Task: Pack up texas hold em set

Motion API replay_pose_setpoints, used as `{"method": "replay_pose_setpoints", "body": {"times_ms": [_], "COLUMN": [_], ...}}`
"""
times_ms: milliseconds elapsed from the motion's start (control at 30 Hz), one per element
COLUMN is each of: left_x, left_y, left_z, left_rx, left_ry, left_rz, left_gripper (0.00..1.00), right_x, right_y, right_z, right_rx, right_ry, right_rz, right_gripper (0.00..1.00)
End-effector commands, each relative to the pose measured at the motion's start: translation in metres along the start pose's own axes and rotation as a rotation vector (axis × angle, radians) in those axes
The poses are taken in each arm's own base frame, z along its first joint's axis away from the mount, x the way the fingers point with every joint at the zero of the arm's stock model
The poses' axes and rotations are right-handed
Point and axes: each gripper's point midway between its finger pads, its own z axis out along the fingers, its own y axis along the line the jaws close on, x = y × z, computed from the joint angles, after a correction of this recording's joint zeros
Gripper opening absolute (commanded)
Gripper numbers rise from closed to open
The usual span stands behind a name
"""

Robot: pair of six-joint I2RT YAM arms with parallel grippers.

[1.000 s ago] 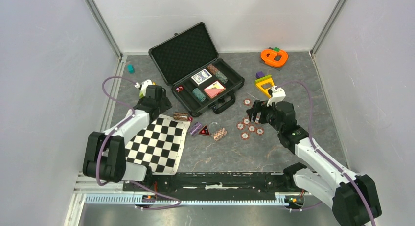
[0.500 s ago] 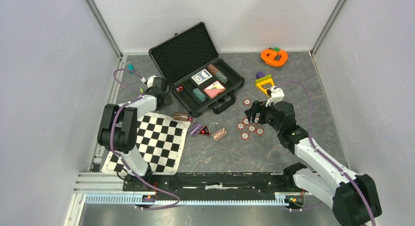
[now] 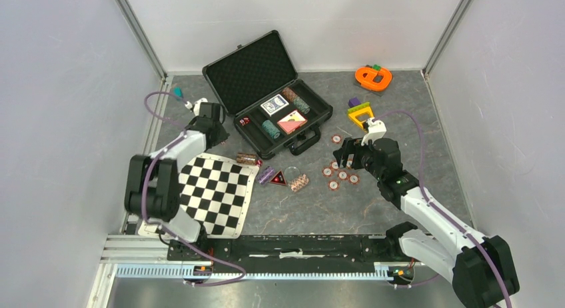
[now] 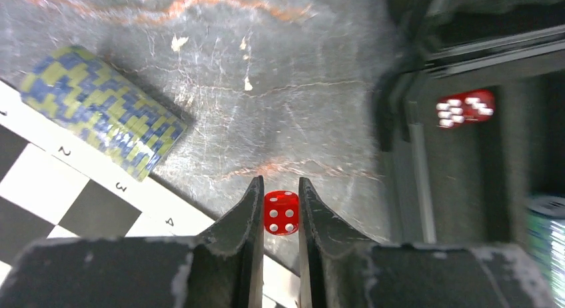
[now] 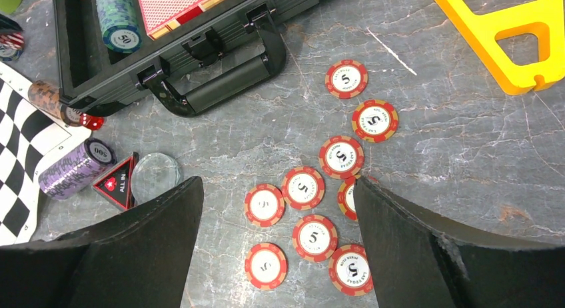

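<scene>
Left gripper point(image 4: 280, 183) clamped on red die point(image 4: 280, 213); advised: lift straight, release in briefcase point(image 3: 250, 71) dice pocket; right gripper point(image 5: 276, 188) spread wide, empty.

Your top view looks down from six o'clock, far, both wrist views face down, left near a red die point(image 4: 280, 213), right higher, all sharing the briefcase point(image 3: 250, 71) edge

Red die point(image 4: 280, 213) with white pips; black case point(image 3: 252, 71); red-and-white chips point(image 5: 303, 187); black-and-white checkered mat point(image 3: 213, 195); blue-and-yellow patterned stack point(image 4: 100, 118), upper left; yellow toy point(image 5: 533, 78).
</scene>
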Motion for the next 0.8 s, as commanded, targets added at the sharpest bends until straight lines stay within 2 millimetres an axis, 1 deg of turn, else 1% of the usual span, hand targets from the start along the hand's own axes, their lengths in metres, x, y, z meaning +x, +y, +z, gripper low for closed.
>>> {"method": "replay_pose_setpoints", "body": {"times_ms": [0,67,133,233,333,400,500,533,600,767], "left_x": [-0.032,-0.037,-0.046,-0.055,-0.064,-0.069,-0.072,-0.072,-0.072,-0.069], "left_y": [-0.021,-0.035,-0.055,-0.083,-0.115,-0.128,-0.143,-0.146,-0.150,-0.157], "left_z": [-0.047,-0.059,-0.065,-0.063,-0.059,-0.054,-0.044,-0.040,-0.033,-0.018], "left_rx": [0.137,0.208,0.292,0.372,0.441,0.452,0.459,0.457,0.454,0.458], "left_ry": [-0.095,-0.111,-0.135,-0.125,-0.095,-0.092,-0.087,-0.083,-0.077,-0.053], "left_rz": [-0.021,-0.046,-0.071,-0.088,-0.087,-0.083,-0.068,-0.064,-0.058,-0.038], "left_gripper": [0.16,0.16,0.17,0.20,0.21,0.21,0.20,0.18,0.18,0.18], "right_x": [-0.016,-0.016,-0.015,-0.016,-0.016,-0.018,-0.020,-0.020,-0.022,-0.022], "right_y": [0.006,0.007,0.007,0.007,0.005,0.004,0.003,0.003,-0.001,-0.003], "right_z": [0.001,0.002,0.002,0.002,0.001,0.001,0.000,-0.001,-0.001,-0.001], "right_rx": [-0.016,-0.021,-0.024,-0.022,-0.015,-0.011,0.000,0.000,0.022,0.030], "right_ry": [-0.043,-0.039,-0.037,-0.043,-0.048,-0.053,-0.059,-0.060,-0.068,-0.067], "right_rz": [-0.010,-0.008,-0.007,-0.006,-0.013,-0.017,-0.024,-0.026,-0.027,-0.031], "right_gripper": [0.88,0.89,0.88,0.88,0.88,0.88,0.88,0.88,0.88,0.88]}}
